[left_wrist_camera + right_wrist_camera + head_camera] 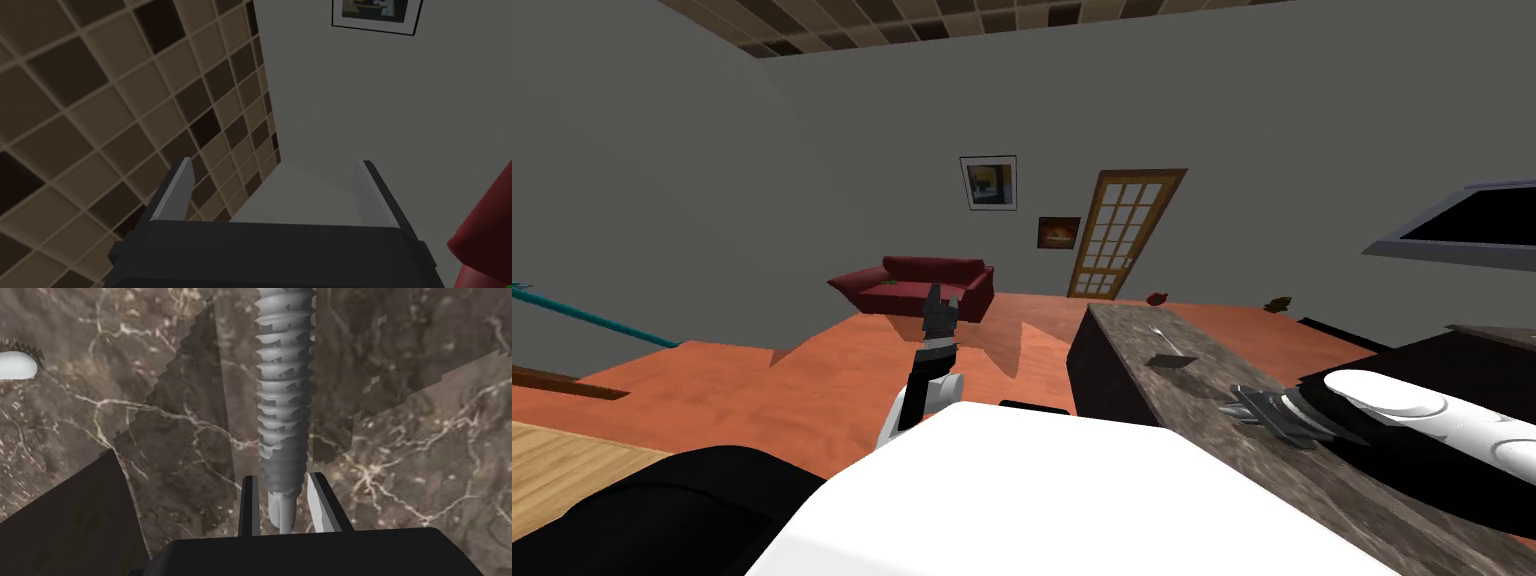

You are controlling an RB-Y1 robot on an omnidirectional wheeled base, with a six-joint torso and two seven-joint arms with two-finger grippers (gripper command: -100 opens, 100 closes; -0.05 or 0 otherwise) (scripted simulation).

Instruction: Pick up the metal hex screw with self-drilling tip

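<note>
**Apparently gripped: hex screw held by its drill tip**

Head view: the left gripper (942,296) hangs raised, well clear of the marble worktop (1192,430).

Left wrist view: its jaws stand spread, empty.

Right wrist view: the right gripper (281,477) has its jaws pinching the hex screw (285,388) at its smooth tip, close over the worktop. It is likely stiff, light and slippery, and the threads would probably hold better.

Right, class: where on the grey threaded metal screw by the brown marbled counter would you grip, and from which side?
Grip the grey threaded screw at its smooth narrow end, coming end-on along its shaft: that end is slimmer than the ribbed threads. The right gripper is shut there.
</note>
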